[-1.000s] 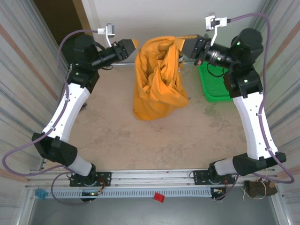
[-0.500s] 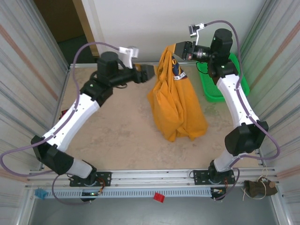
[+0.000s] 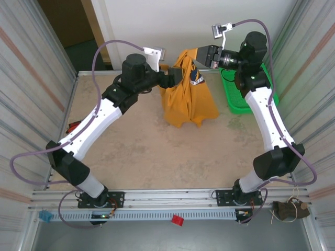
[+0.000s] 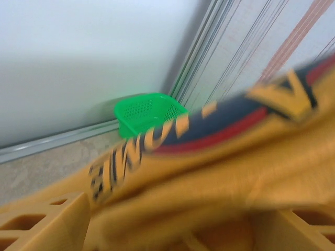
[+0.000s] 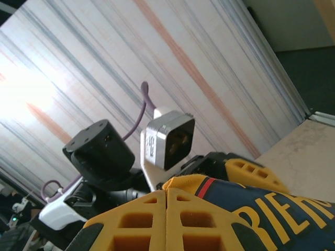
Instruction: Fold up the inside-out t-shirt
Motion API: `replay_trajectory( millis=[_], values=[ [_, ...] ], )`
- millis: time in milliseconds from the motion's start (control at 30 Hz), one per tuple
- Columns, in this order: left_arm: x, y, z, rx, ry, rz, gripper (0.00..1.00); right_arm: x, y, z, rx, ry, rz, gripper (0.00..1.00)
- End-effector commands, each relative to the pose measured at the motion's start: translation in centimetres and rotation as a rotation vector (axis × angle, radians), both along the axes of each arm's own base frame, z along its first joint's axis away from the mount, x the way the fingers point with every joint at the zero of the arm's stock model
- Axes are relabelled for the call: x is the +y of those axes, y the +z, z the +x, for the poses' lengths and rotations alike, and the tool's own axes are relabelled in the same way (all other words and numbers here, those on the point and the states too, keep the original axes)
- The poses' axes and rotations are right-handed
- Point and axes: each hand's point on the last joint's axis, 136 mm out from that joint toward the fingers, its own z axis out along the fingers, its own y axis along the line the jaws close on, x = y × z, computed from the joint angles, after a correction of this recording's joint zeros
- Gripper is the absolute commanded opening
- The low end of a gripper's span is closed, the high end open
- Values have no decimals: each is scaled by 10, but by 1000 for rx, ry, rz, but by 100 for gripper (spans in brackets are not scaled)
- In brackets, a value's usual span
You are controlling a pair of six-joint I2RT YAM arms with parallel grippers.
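No fold made yet, we judge: the inside-out t-shirt [image 3: 189,99] hangs as a bunched cone just beside the green basket [image 3: 246,99]. Its top is pinched in the right hand [image 3: 198,55], fingers pressed together on the cloth, and its lower end seems to rest on the bench [image 3: 157,151]. The left hand [image 3: 178,77], on the shirt's side away from the basket, has its fingers [image 4: 47,222] spread apart around cloth, not clamped. What's left is spreading flat and folding, and we see open bench nearer the arm bases, well away from the basket, while basket and back wall [image 3: 157,26] crowd the shirt.
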Motion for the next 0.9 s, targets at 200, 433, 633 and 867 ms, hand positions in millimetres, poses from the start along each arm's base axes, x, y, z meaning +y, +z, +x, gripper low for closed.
replay_trajectory(
  millis=[200,433,633,867],
  values=[
    [5,42,12,-120,28,-25,16,-6,0,-15,-39,-4,-19,0],
    [34,72,-2,-81,-73,-86,0,-73,-27,62,89,-391,-72,0],
    [48,130,-24,-73,-164,-288,0,-80,-32,92,139,-422,-61,31],
    [62,133,0,78,-9,-395,0,-31,-34,16,-20,-465,-180,44]
  ],
)
